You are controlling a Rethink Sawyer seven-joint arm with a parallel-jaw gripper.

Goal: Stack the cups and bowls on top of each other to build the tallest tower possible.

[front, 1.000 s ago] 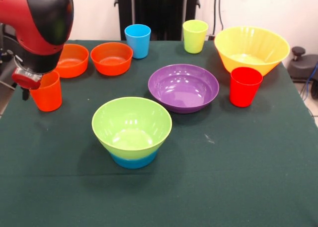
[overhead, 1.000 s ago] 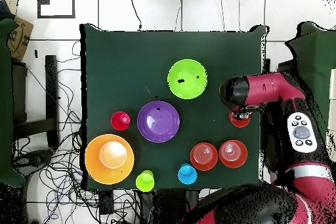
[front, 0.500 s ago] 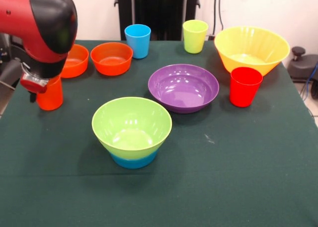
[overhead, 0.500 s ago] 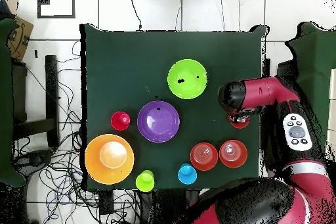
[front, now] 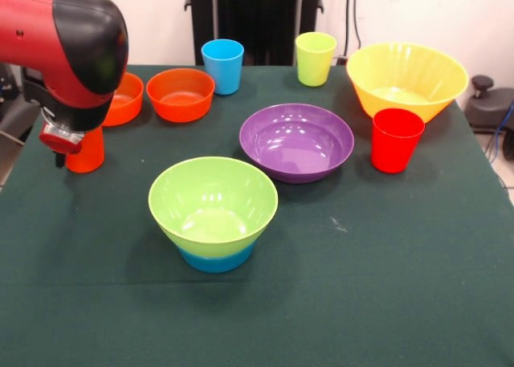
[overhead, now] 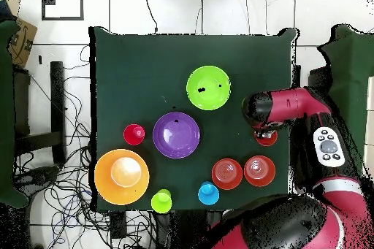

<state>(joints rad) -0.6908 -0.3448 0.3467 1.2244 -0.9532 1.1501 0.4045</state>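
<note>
The tower is a lime green bowl (front: 213, 202) standing on a small blue bowl (front: 217, 260) at the table's front middle. My gripper (front: 66, 139) is at the left side, right over the orange cup (front: 87, 153), and its red and black arm end hides the cup's top. The hold cannot be seen. The light blue cup (front: 222, 66) and yellow-green cup (front: 315, 58) stand at the back. The red cup (front: 397, 139) stands by the yellow bowl (front: 406, 79). The purple bowl (front: 296, 140) is mid-table. Two small orange bowls (front: 181, 94) (front: 122, 100) sit back left.
The dark green table cloth (front: 385, 271) ends close to the orange cup on the left. In the overhead view the arm (overhead: 292, 107) reaches in from the right edge, over the orange cup (overhead: 266, 139). Cables and floor tiles lie around the table.
The arm end has shifted a little to the right and come further over the orange cup, hiding more of it. The cup shows slightly further right than before. The other things have not moved.
</note>
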